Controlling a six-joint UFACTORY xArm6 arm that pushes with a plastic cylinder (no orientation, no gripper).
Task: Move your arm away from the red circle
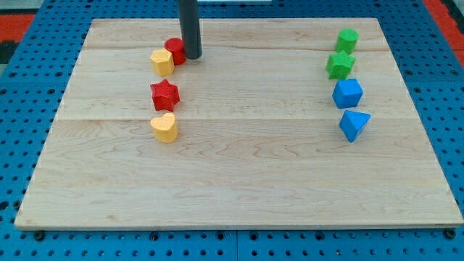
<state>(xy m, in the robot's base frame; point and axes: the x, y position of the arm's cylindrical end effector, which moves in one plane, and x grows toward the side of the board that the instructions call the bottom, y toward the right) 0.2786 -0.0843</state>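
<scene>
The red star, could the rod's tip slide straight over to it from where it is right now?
Probably yes. My tip sits just right of the red circle, and the red star lies toward the view's bottom-left with bare board between.

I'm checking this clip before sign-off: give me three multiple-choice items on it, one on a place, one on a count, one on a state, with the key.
1. Where is my tip?
A. right beside the red circle, on its right in the view
B. next to the blue blocks
C. at the board's bottom edge

2. How many green blocks are there?
A. one
B. two
C. three

3. How do the red circle and the yellow hexagon lie?
A. far apart
B. stacked
C. side by side, close enough to seem touching

Key: 1 A, the rod ends at the circle's right edge. 2 B, the green blocks sit at the upper right. 3 C, no gap shows between them.
</scene>
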